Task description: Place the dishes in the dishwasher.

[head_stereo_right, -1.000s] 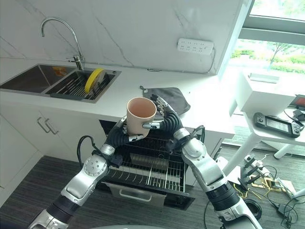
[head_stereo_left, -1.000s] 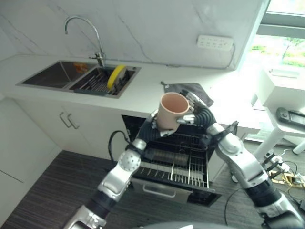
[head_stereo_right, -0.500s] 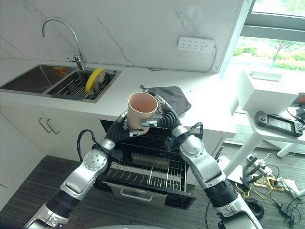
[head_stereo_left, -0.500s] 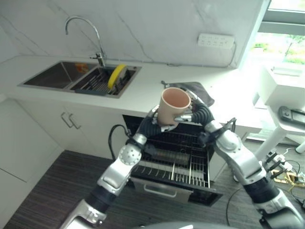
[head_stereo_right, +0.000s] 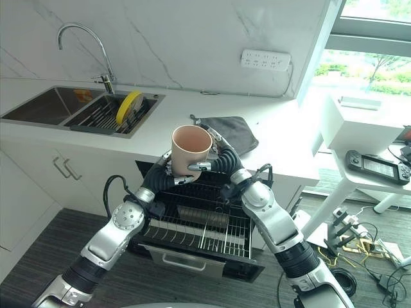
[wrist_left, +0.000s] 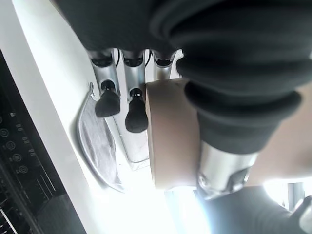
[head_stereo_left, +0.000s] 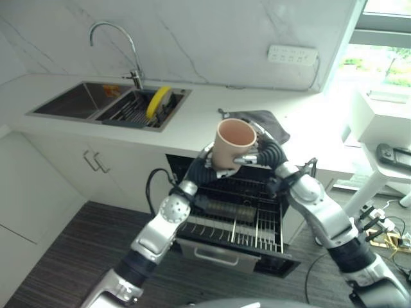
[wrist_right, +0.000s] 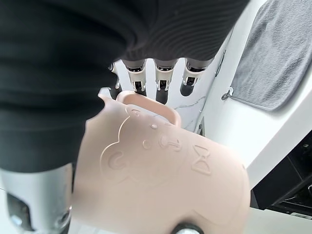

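A pale pink mug [head_stereo_left: 232, 142] is held upright, mouth up, above the pulled-out dishwasher rack [head_stereo_left: 237, 221]. My left hand [head_stereo_left: 200, 170] comes up from below on its left side, fingers and thumb against the mug's wall [wrist_left: 170, 136]. On the other side my right hand [head_stereo_left: 270, 154] wraps it, thumb across the front and fingers [wrist_right: 158, 73] past the handle. The mug's embossed side [wrist_right: 161, 165] faces the right wrist. A yellow plate [head_stereo_left: 158, 101] stands on edge in the sink's drying rack.
The white counter [head_stereo_left: 192, 125] runs behind the hands, with a double sink [head_stereo_left: 74, 99], a tap [head_stereo_left: 122, 45] and a grey cloth [head_stereo_left: 273, 120]. The rack juts out over the dark floor. A white side table [head_stereo_left: 385, 138] stands at the right.
The mug and both hands have risen a little over the rack and then held nearly still. Both hands keep their hold on it.
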Motion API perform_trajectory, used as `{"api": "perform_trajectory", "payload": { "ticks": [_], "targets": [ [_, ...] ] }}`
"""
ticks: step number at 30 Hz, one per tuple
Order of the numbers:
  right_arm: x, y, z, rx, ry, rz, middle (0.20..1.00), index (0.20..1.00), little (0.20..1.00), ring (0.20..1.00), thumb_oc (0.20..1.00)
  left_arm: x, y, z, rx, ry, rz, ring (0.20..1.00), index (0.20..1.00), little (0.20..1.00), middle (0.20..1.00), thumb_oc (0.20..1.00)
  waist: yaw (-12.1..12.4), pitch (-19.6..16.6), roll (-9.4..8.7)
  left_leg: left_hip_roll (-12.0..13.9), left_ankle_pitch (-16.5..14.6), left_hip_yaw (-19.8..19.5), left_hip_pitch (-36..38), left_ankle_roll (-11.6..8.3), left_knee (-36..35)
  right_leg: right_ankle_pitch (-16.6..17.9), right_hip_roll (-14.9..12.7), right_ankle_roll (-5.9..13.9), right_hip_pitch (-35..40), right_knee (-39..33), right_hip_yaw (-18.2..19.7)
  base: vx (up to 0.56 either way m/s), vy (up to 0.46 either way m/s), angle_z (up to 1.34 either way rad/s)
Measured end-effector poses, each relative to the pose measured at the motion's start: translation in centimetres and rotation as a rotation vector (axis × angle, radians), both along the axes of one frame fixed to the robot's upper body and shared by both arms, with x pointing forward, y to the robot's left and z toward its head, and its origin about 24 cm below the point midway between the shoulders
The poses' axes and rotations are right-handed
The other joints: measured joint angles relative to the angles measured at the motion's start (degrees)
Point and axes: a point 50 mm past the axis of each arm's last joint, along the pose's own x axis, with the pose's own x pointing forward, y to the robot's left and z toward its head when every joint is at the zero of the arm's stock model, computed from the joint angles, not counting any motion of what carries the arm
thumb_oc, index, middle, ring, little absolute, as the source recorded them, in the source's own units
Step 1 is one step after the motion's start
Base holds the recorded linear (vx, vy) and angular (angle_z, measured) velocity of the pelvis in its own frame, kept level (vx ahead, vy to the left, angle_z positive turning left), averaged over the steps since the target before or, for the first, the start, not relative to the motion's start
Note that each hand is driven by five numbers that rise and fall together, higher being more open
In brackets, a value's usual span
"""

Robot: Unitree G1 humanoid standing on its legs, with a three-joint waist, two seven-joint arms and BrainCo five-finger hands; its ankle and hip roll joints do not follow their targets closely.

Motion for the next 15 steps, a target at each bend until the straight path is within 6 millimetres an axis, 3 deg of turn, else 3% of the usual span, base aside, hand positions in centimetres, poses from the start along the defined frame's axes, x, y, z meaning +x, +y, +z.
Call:
{"api": "perform_trajectory", "payload": {
  "ticks": [14, 15],
  "targets": [
    [-0.04, 0.09, -0.09, -0.005, 0.003, 0.002, 1.000, 1.000, 1.000, 1.000, 1.000, -0.12, 0.12, -0.01, 0.046, -0.035, -0.014, 0.200, 0.200, 0.200, 0.200, 0.200, 0.00, -0.02, -0.03, 0.00, 0.04, -0.05, 0.02, -0.04, 0.31, 0.00, 0.02, -0.01, 0.05, 0.00, -0.07, 0.00, 0.000, 0.00],
    [-0.03, 0.08, -0.09, -0.005, 0.003, 0.002, 0.796, 0.796, 0.796, 0.796, 0.796, -0.13, 0.12, -0.01, 0.047, -0.036, -0.018, 0.200, 0.200, 0.200, 0.200, 0.200, -0.01, -0.02, -0.04, 0.01, 0.04, -0.05, 0.02, -0.04, 0.30, -0.01, 0.03, -0.01, 0.05, 0.00, -0.07, 0.00, 0.000, 0.00]
  ]
}}
